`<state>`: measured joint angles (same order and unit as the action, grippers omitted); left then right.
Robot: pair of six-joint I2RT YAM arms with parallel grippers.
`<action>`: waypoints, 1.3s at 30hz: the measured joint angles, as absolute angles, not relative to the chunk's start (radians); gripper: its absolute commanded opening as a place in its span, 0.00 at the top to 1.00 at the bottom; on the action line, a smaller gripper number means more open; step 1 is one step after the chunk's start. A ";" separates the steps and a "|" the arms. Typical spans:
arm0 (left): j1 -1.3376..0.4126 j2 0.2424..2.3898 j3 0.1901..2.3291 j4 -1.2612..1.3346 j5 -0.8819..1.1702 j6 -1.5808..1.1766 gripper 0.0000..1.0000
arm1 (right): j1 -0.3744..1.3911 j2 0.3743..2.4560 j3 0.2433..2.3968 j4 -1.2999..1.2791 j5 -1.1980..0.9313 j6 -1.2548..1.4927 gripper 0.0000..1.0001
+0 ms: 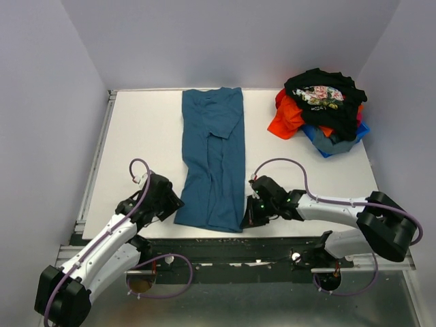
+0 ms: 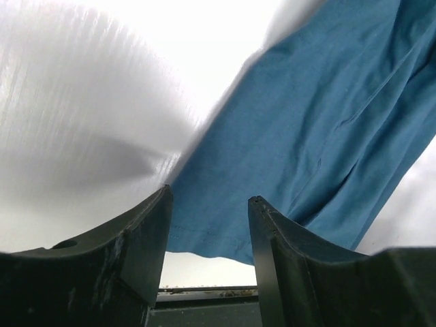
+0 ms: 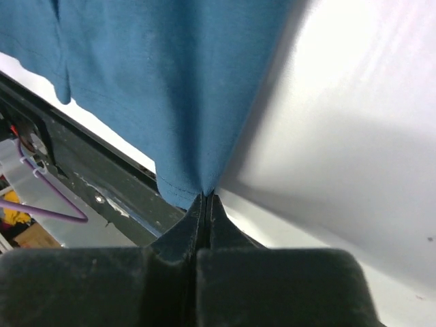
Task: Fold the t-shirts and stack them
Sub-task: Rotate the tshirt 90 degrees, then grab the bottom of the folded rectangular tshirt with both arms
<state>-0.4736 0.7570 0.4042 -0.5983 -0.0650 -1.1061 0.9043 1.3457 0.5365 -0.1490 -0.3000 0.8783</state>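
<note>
Rightward, heaped t-shirts (image 1: pixel 320 109) lie apart from teal t-shirt (image 1: pixel 211 157).

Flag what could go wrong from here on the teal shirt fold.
1. The right pincer is shut on just the corner tip of the plain teal-blue cloth t-shirt; that thin bite could slip once lifted.
2. The left pincer is open around the hem near the other corner, not gripping. If the right side lifts first, the fold would likely skew, or the left may catch only one layer.
</note>
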 measured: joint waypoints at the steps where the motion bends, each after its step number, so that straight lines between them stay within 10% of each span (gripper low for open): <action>1: -0.474 0.757 0.403 -0.602 -0.062 -1.109 0.43 | 0.904 1.338 0.524 -0.151 -0.298 0.883 0.99; 26: -0.509 0.767 0.373 -0.783 0.145 -1.085 0.55 | 0.904 1.231 0.487 -0.267 -0.232 0.885 0.99; 39: -0.580 0.752 0.345 -0.727 0.190 -1.109 1.00 | 0.904 1.239 0.508 -0.290 -0.233 0.871 0.99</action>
